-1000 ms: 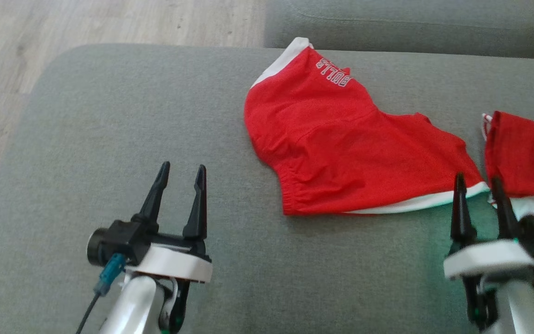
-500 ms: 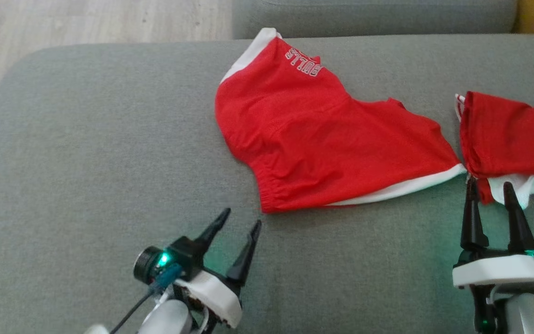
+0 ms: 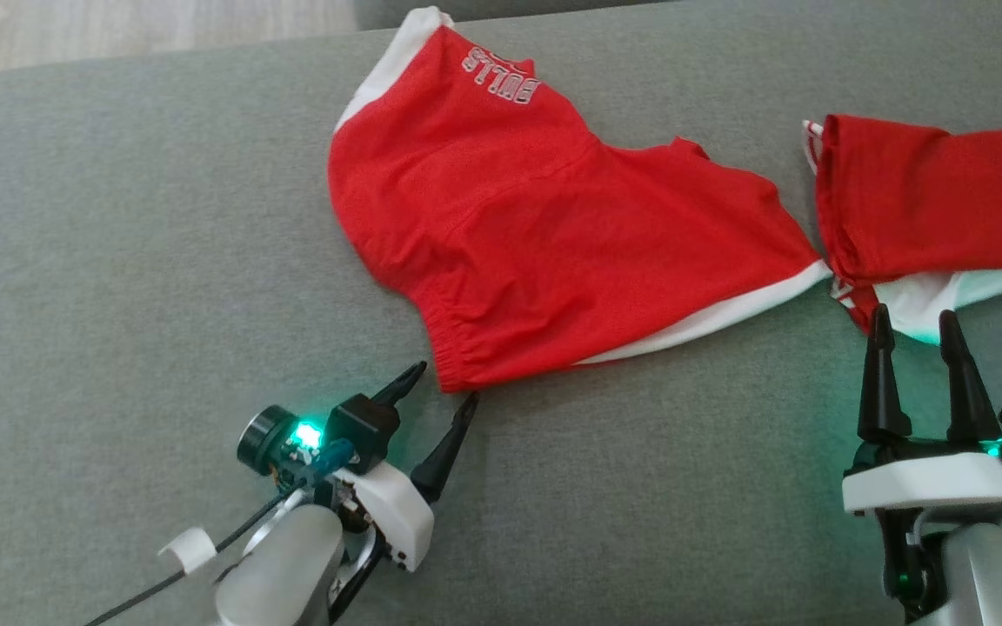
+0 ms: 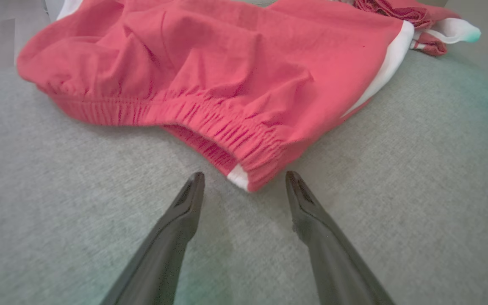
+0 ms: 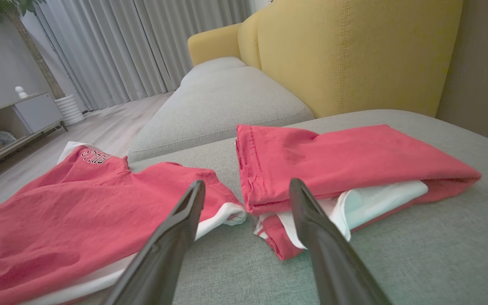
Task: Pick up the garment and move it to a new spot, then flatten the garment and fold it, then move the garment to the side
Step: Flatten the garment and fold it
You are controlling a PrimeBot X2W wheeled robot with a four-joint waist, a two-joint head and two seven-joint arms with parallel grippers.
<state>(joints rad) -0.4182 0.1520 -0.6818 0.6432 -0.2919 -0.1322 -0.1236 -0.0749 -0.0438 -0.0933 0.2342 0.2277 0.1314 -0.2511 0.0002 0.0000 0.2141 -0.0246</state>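
The grey sofa seat (image 3: 118, 261) carries everything. The red shorts (image 3: 553, 235) lie spread across its middle, loosely rumpled. One leg runs to the far edge and the other stretches toward the robot's right, ending in a white hem (image 3: 727, 317). Just beside that hem sits a folded garment (image 3: 927, 191), red over white.

The right hand (image 3: 915, 315) stands wide open and holds nothing, its fingertips pointing at the near edge of the folded garment. The left hand (image 3: 444, 384) is also spread fully and empty. It is tilted toward the shorts, and the nearest corner of the waistband (image 4: 210, 123) lies just ahead of and between its two fingers, with no contact visible.

The shorts look like thin, light, limp cloth, so they will likely sag and swing from whatever point is pinched and will not keep any shape. They seem neither fragile nor slippery, though the woven seat may drag on them. The gathered elastic waistband is the thickest and firmest part, so it is the soundest place to grip. At the corner by the small white tab (image 4: 239, 178) both layers meet, and a pinch there should catch front and back together. A second grip farther along the waistband would probably stop the cloth from bunching when it is lifted.
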